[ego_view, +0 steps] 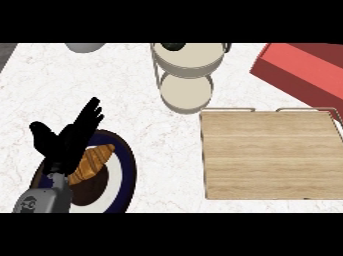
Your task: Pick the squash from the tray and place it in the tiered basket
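Note:
The wooden tray (pixel 277 155) with thin metal handles lies at the right, and nothing rests on its board. The tiered basket (pixel 189 75) stands at the top centre, with two cream round tiers in a wire frame. A small dark rounded thing (pixel 172 46), possibly the squash, sits at the far rim of the upper tier. My left hand (pixel 67 137) is at the lower left with straight fingers pointing up and right, holding nothing. It hovers over a plate, far from the tray and the basket. My right hand does not show.
A dark blue plate (pixel 126 172) with a croissant (pixel 94 162) lies under my left hand. A red box (pixel 314 70) stands at the top right, just behind the tray. A grey bowl (pixel 85 47) peeks in at the top left.

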{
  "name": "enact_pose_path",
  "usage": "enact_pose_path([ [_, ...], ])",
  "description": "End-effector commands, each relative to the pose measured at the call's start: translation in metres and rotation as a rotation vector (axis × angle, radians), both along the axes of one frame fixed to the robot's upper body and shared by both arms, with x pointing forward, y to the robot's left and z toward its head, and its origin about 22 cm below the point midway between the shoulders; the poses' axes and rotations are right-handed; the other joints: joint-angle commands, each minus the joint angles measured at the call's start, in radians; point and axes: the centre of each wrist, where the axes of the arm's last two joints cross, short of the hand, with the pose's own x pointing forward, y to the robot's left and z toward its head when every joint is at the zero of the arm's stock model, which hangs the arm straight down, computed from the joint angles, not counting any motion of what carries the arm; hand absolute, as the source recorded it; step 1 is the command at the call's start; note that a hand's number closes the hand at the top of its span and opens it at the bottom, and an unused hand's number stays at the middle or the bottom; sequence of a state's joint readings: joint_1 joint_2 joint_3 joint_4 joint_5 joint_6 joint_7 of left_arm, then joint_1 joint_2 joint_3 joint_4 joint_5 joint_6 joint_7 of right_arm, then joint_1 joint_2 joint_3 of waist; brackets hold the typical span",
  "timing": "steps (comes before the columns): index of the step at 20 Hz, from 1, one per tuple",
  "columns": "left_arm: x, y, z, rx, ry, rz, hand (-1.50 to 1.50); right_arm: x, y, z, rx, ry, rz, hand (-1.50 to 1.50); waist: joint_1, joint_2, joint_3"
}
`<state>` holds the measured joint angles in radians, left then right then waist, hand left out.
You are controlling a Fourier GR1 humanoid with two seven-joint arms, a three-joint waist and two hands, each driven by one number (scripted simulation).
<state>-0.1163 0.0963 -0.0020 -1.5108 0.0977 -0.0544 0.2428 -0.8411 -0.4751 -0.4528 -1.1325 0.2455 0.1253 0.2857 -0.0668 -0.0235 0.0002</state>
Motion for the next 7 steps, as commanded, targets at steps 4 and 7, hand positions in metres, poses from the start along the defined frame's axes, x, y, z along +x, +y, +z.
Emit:
enact_pose_path([
  [4, 0.004, 0.004, 0.006, 0.007, -0.019, -0.014, 0.0, -0.097, -0.078, 0.025, -0.019, -0.002, -0.01, -1.5, 0.02, 0.011, -0.001],
  [7, 0.003, 0.001, 0.003, 0.013, -0.012, -0.027, 0.0, -0.134, -0.115, 0.033, -0.011, -0.02, -0.012, -1.5, 0.04, 0.017, 0.0],
])
